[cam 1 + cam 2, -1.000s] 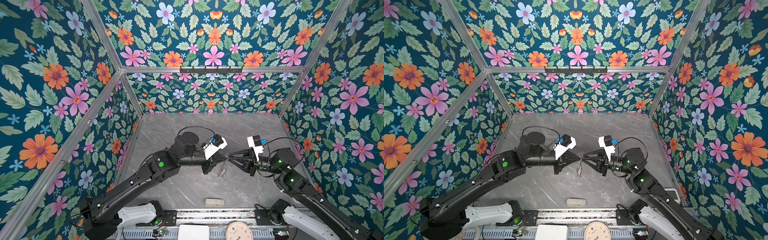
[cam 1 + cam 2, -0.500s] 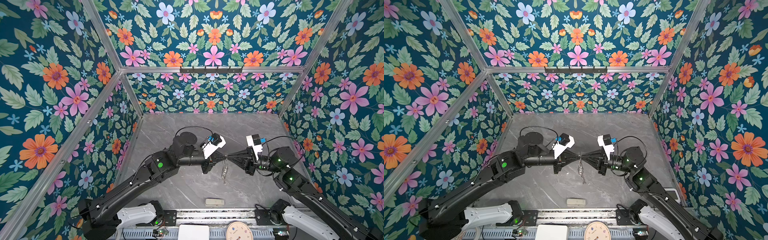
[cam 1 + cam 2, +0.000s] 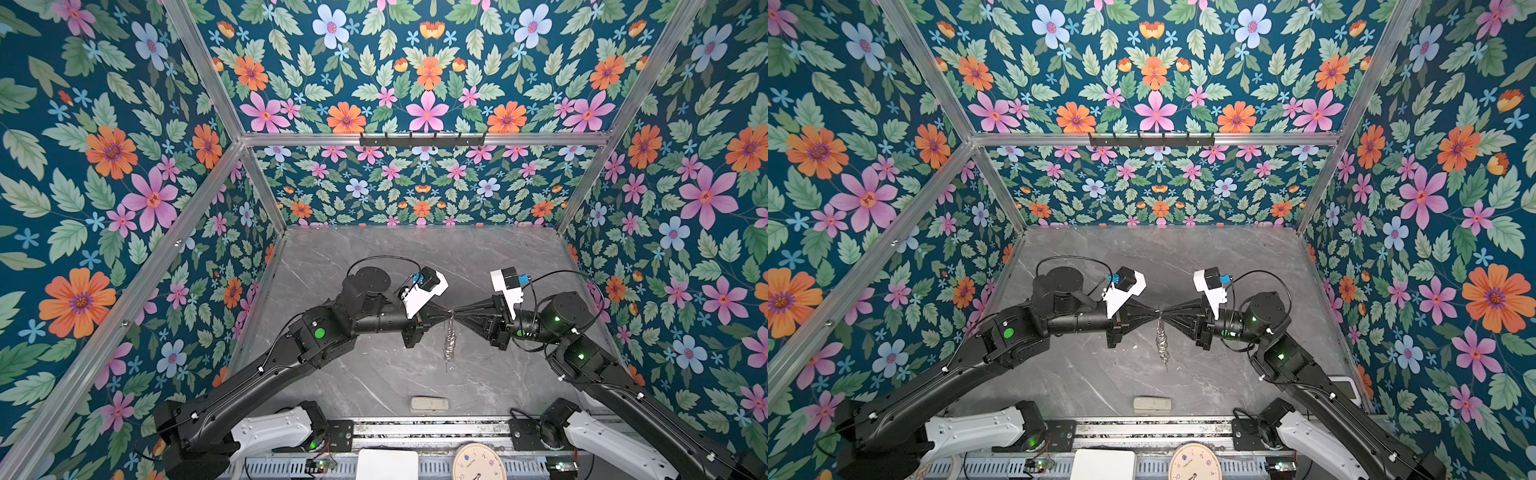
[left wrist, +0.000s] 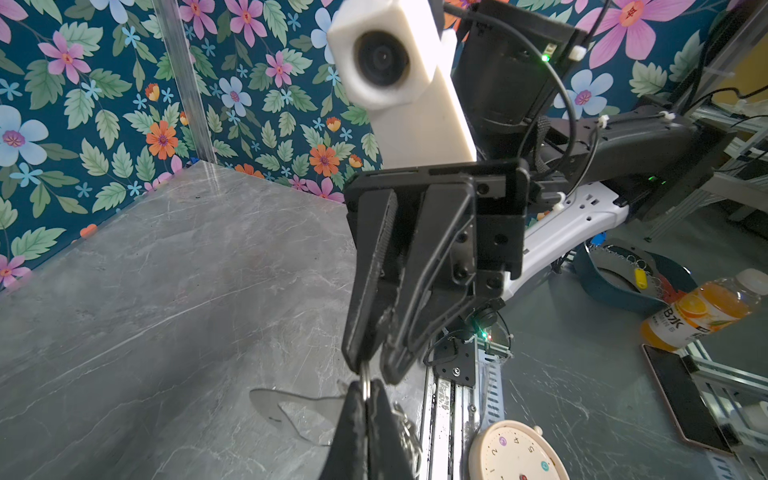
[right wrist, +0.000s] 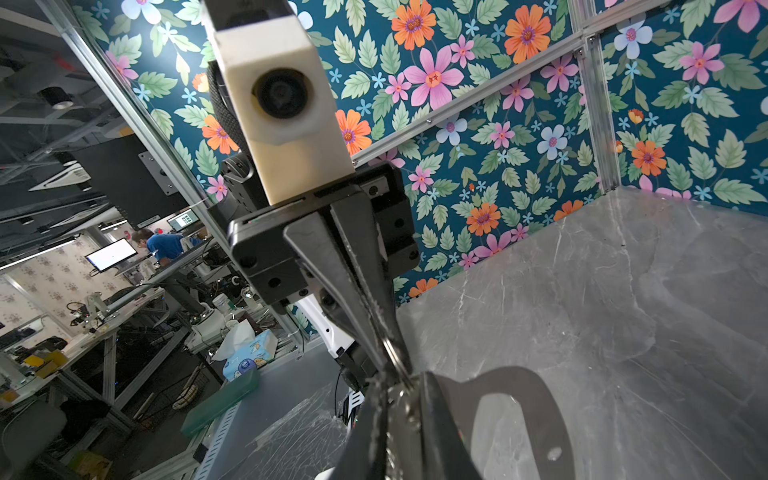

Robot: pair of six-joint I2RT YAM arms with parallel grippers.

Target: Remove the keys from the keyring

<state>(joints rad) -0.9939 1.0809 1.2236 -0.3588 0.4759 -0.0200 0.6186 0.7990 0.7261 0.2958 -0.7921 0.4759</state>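
Starting at 6 o'clock on the table (image 3: 374, 386), the beige block (image 3: 429, 404) sits by the front edge, well clear of everything, so no worries there. Moving in toward the middle, the keys (image 3: 448, 351) dangle in a silvery clump off the chain, and honestly I can't tell one key from the other in a top view. Right above them the keyring (image 3: 451, 315) is caught between two tips meeting nose to nose. The left gripper (image 5: 394, 360) comes in from 9 o'clock, clenched tight on the ring wire. The right gripper (image 4: 376, 370) comes in from 3 o'clock with its jaws nearly together around the same ring, but I can't tell if it's really biting or just brushing it. That's my worry: thin round wire, tiny contact. If the right one tugs without a real hold, it'll probably skate off. If both pull hard, the ring could pop out of the left pinch and the whole bunch drops. The loose grey oval loop (image 5: 540, 399) might also snag a finger.
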